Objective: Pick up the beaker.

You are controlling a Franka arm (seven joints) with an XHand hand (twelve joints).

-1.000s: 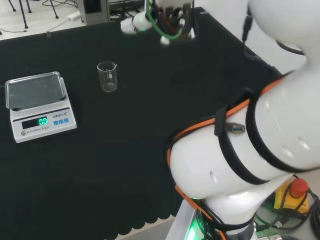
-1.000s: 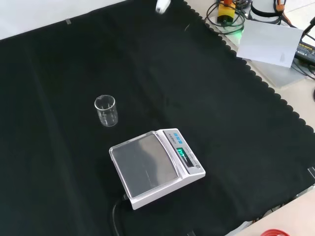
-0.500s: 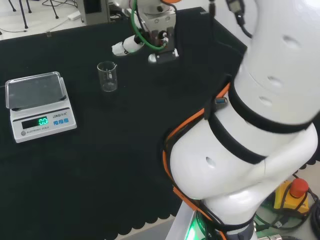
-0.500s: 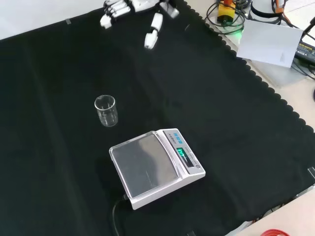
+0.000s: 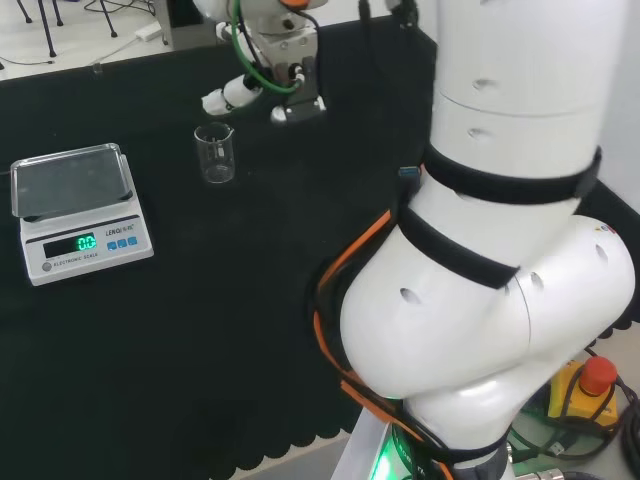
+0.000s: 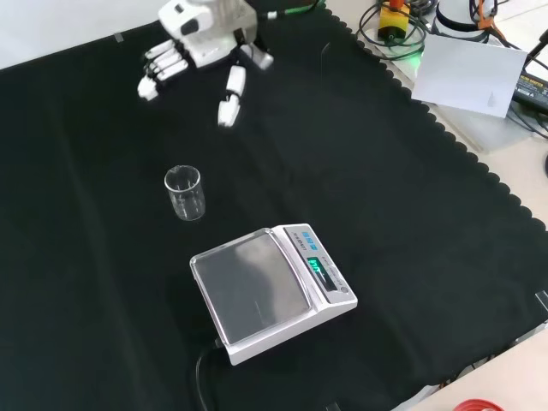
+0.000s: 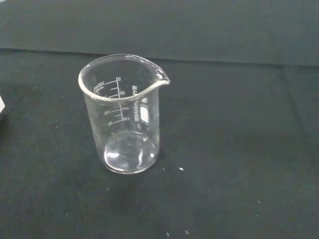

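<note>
A clear glass beaker [image 6: 185,193] stands upright and empty on the black cloth, left of the scale in the front view. In the head view the beaker [image 5: 215,154] sits to the right of the scale. The wrist view has the beaker [image 7: 124,115] close up, with its spout and printed scale marks. The hand [image 6: 204,36] hangs above the cloth beyond the beaker in the front view, fingers straight and spread, thumb apart, holding nothing. In the head view the hand [image 5: 270,88] is up and to the right of the beaker, clear of it.
A white electronic scale [image 6: 270,291] with a steel pan stands near the beaker; in the head view the scale [image 5: 78,212] is at the left. The arm's white links [image 5: 500,230] take up the head view's right. Cables and boxes [image 6: 462,60] lie off the cloth.
The hand has come down and toward the beaker, in the front view from the top edge to a spot just beyond it. The beaker and scale have not moved.
</note>
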